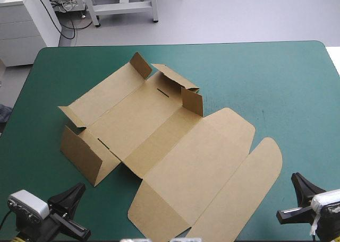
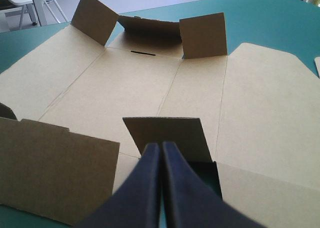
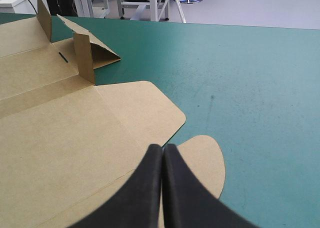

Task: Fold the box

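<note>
Sitting diagonally on the teal-green table cover [image 1: 276,83], the flat-cut brown cardboard box [image 1: 159,130] runs from 10 o'clock down to 5 o'clock, and most of it lies flat. At its 11 o'clock end a short end wall [image 1: 172,78] tilts up, with two square tabs [image 1: 192,101] upright at its corners and a thin dark slot [image 1: 163,92] just inside it. At 8 o'clock the other short end wall [image 1: 85,157] stands up too.

Now the big pieces: the broad lid panel [image 1: 207,157] with its rounded corners lies flat, and beyond it the rounded tuck flap [image 1: 249,194] reaches to 5 o'clock, close to the table's near edge.

The left gripper [image 1: 78,188] waits at 7 o'clock with its black fingers pressed together into one point. It aims at that standing end wall, near its lower corner but apart from it. The right gripper [image 1: 296,177] sits at 5 o'clock with its fingers likewise together, just beside the tuck flap's curved edge; the high view shows a gap between them.

And the room to move: a wide sweep of bare cover runs from 12 o'clock round to 4 o'clock, all the way to the far and right edges. A narrower bare strip lies along the left edge at 9 o'clock.
</note>
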